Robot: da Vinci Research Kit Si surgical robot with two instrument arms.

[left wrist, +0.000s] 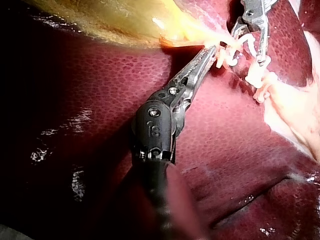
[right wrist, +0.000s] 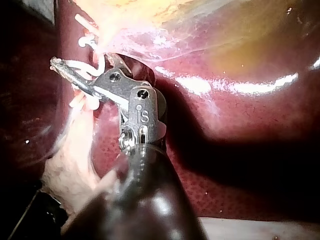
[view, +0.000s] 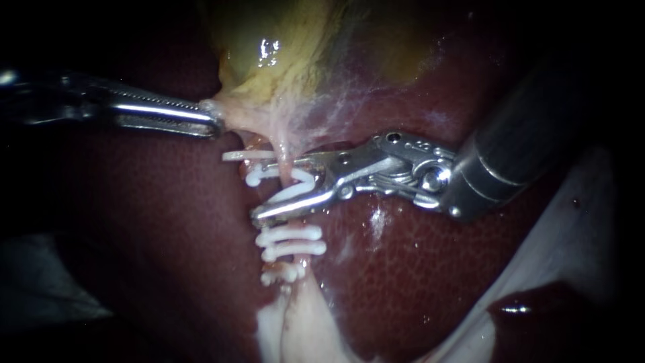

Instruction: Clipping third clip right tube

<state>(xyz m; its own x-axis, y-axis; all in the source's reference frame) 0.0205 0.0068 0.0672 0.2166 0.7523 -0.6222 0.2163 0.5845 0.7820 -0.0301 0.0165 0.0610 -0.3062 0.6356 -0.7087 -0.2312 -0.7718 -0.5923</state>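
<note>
White clips (view: 290,242), at least five, left instrument (view: 213,121), right instrument (view: 277,188)

Endoscope: close, faces liver (view: 168,222); left instrument (view: 212,122) enters from 9 o'clock, right instrument (view: 274,188) from 2 o'clock. Left wrist camera: behind its own shaft, looks along it, close; also catches right instrument. Right wrist camera: same on its shaft, close. All three share clips (view: 289,242) and gallbladder (view: 269,54) edge.
</note>
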